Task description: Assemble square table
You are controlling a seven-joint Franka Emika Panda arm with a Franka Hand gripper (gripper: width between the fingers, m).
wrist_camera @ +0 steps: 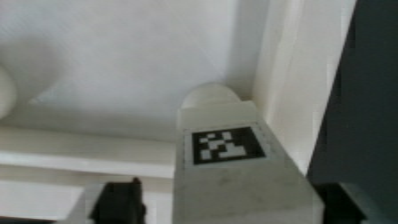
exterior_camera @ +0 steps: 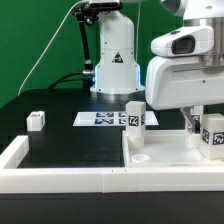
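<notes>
The square tabletop (exterior_camera: 165,152) lies flat at the front edge of the black surface (exterior_camera: 70,145), toward the exterior view's right. Its raised rim is close against the low white wall (exterior_camera: 60,180) that runs along that edge.

The arm's white wrist (exterior_camera: 182,75) hangs over the tabletop's side at the exterior view's right. Below it stands a tagged white leg (exterior_camera: 213,135), upright over the tray near that side. In the wrist view this leg (wrist_camera: 228,150) fills the middle of the picture, tag facing the camera, with the tray's pale floor (wrist_camera: 125,60) behind it. The jaws flank the leg, one dark fingertip (wrist_camera: 121,202) on each side and close to it. Whether they pinch the leg or stand just clear of it cannot be told.

A second leg (exterior_camera: 135,116) stands upright at the tabletop's far corner on the exterior view's left. Whether it rests inside the rim or just beside it is unclear. A third leg (exterior_camera: 37,121) sits alone on the surface, well apart, toward the exterior view's left edge. The marker board (exterior_camera: 100,119) lies flat farther back, in front of the robot's base (exterior_camera: 112,65).
</notes>
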